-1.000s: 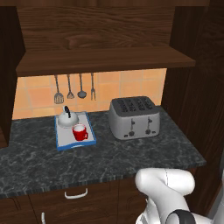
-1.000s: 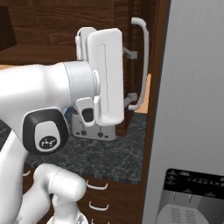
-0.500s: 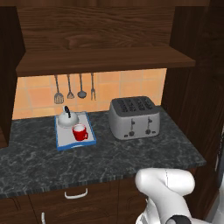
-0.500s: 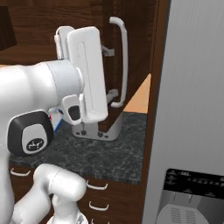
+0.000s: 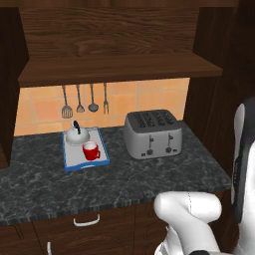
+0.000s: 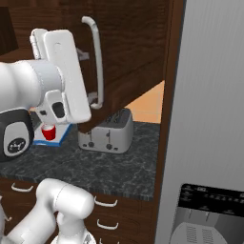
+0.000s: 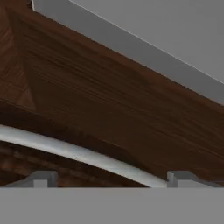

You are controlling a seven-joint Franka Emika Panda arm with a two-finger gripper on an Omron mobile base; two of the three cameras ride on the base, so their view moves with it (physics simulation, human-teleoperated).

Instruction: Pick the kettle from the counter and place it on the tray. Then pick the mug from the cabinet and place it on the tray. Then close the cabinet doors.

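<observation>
- Tray [image 5: 83, 159] lies on the counter [image 5: 124, 182] at 9 o'clock of the left base view. The kettle [image 5: 77, 134] sits at its far end, the mug [image 5: 90, 150] just in front; both are where they were a second ago. The toaster [image 5: 152, 133] stands near the tray toward 3 o'clock. The cabinet [image 5: 114, 45] is open, its shelf bare. A white arm link has entered at the 3 o'clock edge since the earlier frame.
- Right base view: the right cabinet door [image 6: 128, 52] has swung further toward 9 o'clock than a second ago, uncovering the toaster [image 6: 106, 133]. The white hand sits beside the bar handle [image 6: 95, 62]. The mug [image 6: 48, 132] shows at 9 o'clock.
- Hand view: the gripper [image 7: 113, 178] has its tips spread wide apart, the bar handle [image 7: 74, 153] passing between them. Contact cannot be judged.
</observation>
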